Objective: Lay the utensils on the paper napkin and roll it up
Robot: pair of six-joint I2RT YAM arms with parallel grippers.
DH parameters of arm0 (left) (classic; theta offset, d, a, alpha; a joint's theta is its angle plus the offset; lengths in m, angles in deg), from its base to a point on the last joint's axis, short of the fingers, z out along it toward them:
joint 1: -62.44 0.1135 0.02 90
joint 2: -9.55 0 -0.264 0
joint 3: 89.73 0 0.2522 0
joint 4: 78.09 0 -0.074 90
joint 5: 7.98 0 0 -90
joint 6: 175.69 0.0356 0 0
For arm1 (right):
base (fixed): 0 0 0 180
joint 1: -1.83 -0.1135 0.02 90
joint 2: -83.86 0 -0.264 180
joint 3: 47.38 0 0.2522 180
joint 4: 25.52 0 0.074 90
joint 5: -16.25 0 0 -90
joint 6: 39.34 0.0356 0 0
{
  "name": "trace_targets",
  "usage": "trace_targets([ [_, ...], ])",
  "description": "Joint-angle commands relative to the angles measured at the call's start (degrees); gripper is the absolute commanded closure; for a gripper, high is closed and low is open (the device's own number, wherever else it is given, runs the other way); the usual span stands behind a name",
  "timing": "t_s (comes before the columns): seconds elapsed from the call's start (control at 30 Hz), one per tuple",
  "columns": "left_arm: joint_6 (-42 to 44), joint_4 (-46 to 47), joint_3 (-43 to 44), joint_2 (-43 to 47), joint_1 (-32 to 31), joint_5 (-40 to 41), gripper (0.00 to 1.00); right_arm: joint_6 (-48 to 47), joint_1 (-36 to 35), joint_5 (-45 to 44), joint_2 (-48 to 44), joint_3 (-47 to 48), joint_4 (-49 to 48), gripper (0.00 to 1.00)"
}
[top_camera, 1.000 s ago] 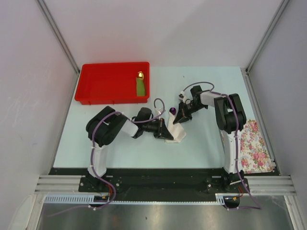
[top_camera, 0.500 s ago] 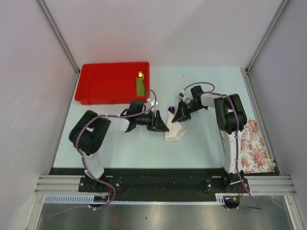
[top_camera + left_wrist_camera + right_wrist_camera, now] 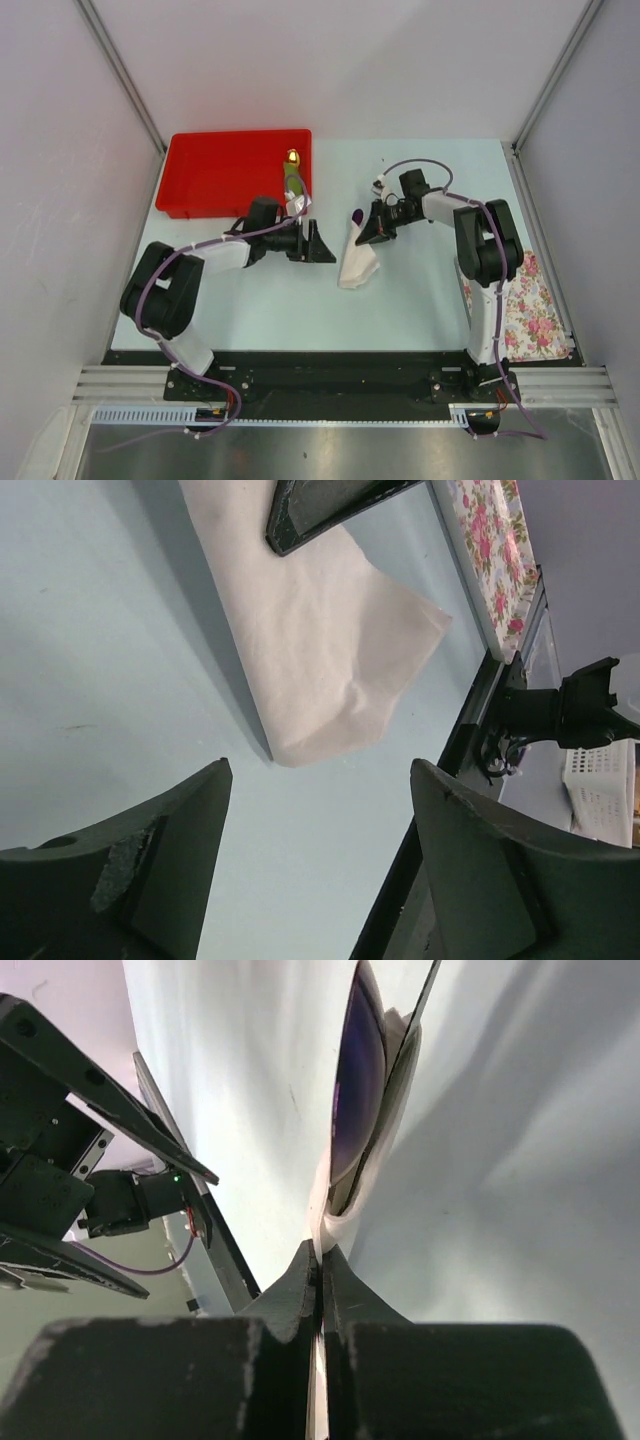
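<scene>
Napkin roll (image 3: 358, 265) near-far w/ spoon bowl (image 3: 358, 216) far end

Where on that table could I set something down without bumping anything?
Bare table lies along the near edge between the left arm and right arm, and at the far right corner. The red tray is bare beside the green piece. The middle is crowded: left gripper, right gripper and paper napkin meet there.

No legible text, label, brand, number or sign in top external, left wrist or right wrist view.
</scene>
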Motion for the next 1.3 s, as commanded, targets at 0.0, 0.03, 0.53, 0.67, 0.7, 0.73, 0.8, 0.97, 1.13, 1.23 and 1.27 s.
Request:
trace_targets([
  [0.0, 5.3, -1.8, 2.4, 3.8, 0.6, 0.5, 0.21, -2.9, -1.0, 3.0, -5.3, 1.1, -0.4, 1.00],
  [0.03, 5.8, -2.0, 2.6, 4.2, 0.6, 0.6, 0.21, -4.2, -1.2, 3.1, -6.5, 1.3, 0.5, 1.00],
  [0.53, 18.7, -7.7, 1.6, 23.2, 2.9, -5.3, 0.09, -20.5, -4.9, 5.1, -22.0, 11.6, 19.1, 1.00],
  [0.67, 20.0, -9.8, 5.4, 27.7, 3.3, -6.0, 0.06, -23.8, -7.3, 3.5, -27.1, 14.4, 22.3, 1.00],
  [0.7, 20.0, -9.2, 5.7, 28.7, 3.7, -6.1, 0.04, -24.7, -7.7, 2.9, -29.1, 14.7, 23.0, 1.00],
  [0.73, 20.0, -8.4, 5.9, 29.7, 3.9, -7.0, 0.00, -24.9, -8.7, 1.8, -30.0, 15.3, 23.3, 1.00],
  [0.8, 19.0, -3.9, 5.6, 32.7, 4.3, -7.8, 0.00, -25.1, -9.7, 0.9, -32.4, 15.9, 23.5, 1.00],
  [0.97, 16.1, -0.8, 5.7, 35.7, 4.2, -11.5, 0.00, -23.3, -12.3, -1.9, -36.7, 16.8, 21.7, 1.00],
  [1.13, 12.8, -0.8, 7.3, 34.8, 3.0, -13.9, 0.01, -22.6, -14.4, -4.1, -39.4, 16.6, 19.6, 1.00],
  [1.23, 7.9, 4.6, 6.9, 34.5, 1.8, -13.2, 0.08, -23.0, -15.8, -5.6, -41.2, 16.0, 18.9, 1.00],
  [1.27, 6.7, 6.0, 7.1, 33.7, 1.3, -13.2, 0.10, -23.1, -16.3, -6.0, -41.9, 15.8, 18.6, 1.00],
])
